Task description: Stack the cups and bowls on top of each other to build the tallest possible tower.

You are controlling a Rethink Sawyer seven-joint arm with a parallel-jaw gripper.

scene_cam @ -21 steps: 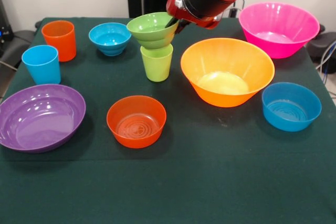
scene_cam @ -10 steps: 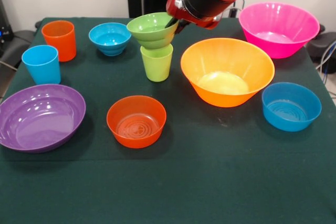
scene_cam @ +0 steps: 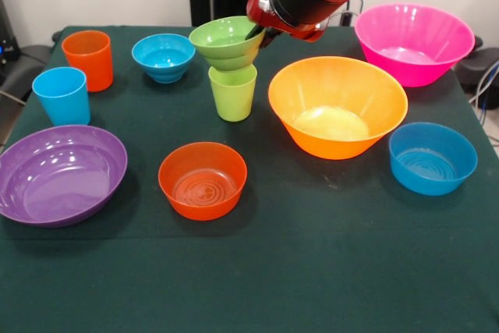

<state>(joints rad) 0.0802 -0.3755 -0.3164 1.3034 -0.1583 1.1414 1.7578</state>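
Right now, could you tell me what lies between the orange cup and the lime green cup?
In the front view, the small blue bowl sits between the orange cup and the lime green cup, set slightly farther back.

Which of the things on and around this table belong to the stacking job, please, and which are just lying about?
Job:
- lime green plastic cup with the small green plastic bowl held above it
- orange plastic cup
- light blue plastic cup
- remaining plastic bowls, such as the large purple plastic bowl

Lying about:
- grey cables at the table's edge
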